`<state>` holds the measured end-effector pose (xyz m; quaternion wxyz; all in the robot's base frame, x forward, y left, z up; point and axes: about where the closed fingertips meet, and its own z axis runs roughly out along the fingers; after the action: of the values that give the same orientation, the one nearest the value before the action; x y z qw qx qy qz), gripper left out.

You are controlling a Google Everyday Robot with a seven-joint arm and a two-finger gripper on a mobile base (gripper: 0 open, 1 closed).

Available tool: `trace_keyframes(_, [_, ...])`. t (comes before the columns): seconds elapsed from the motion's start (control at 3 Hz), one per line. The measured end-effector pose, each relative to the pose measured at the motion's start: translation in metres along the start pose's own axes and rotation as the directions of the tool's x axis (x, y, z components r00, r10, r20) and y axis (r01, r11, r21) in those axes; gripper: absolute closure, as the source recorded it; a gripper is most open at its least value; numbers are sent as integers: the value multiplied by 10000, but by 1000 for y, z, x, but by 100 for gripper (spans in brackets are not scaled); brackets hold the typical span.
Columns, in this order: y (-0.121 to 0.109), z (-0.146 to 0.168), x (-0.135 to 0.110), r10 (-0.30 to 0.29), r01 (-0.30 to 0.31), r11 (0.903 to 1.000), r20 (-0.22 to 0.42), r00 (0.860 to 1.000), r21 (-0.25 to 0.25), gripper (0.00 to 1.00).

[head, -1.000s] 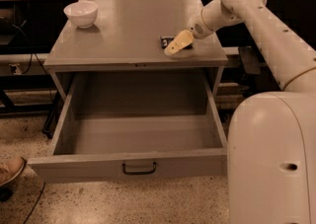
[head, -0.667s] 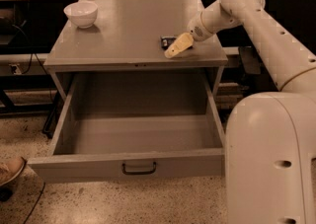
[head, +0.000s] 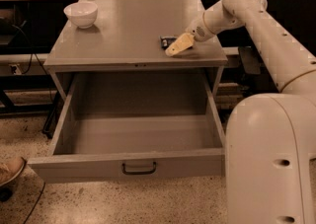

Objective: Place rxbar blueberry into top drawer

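The drawer (head: 74,124) stands pulled far out in the lower half of the frame. Its front panel and dark handle (head: 138,168) sit well forward of the cabinet top's (head: 128,25) front edge, so its grey inside lies open from above. The bar (head: 166,41) lies on the top, right of centre and near that front edge, above the drawer's back right corner. The gripper (head: 178,45) rests at the bar, tip low on the surface and seemingly across its middle. Whether it is spread or closed I cannot tell. The arm (head: 256,25) slants down from the upper right. The robot's white body (head: 269,159) fills the lower right, close against the drawer's right side. A white bowl (head: 81,14) sits at the top's far left corner, well apart from the bar. A shoe (head: 10,171) shows at the lower left on speckled floor (head: 123,203).
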<state>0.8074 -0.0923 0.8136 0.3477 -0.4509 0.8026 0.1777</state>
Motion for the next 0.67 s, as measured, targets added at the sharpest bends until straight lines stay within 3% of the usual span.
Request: trace_keyframes(0.67, [0, -7, -7, -1, 1, 10000, 6, 10000, 1, 93])
